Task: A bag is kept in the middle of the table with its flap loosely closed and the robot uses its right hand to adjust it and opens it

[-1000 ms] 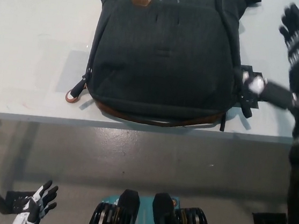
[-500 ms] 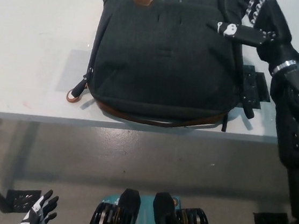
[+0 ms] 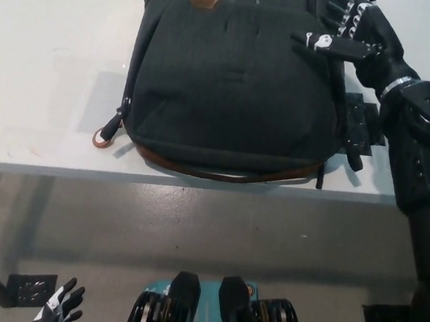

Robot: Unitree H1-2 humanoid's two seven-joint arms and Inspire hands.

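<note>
Bag (image 3: 235,86): lying flat mid-table (image 3: 48,56), flap (image 3: 242,24) covering the front, not yet opened.
Contents: hidden; nothing is showing.
Right hand (image 3: 352,33): hovering at the flap's upper right corner, fingers spread, grasping nothing.
Left hand (image 3: 60,310): hanging low, below the table, fingers apart.
Progress: opening is looking barely begun.

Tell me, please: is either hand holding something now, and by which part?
Nothing is clearly held. The right hand lies on the bag at its upper right corner, fingers spread. The left hand hangs open, low beside the table.
</note>
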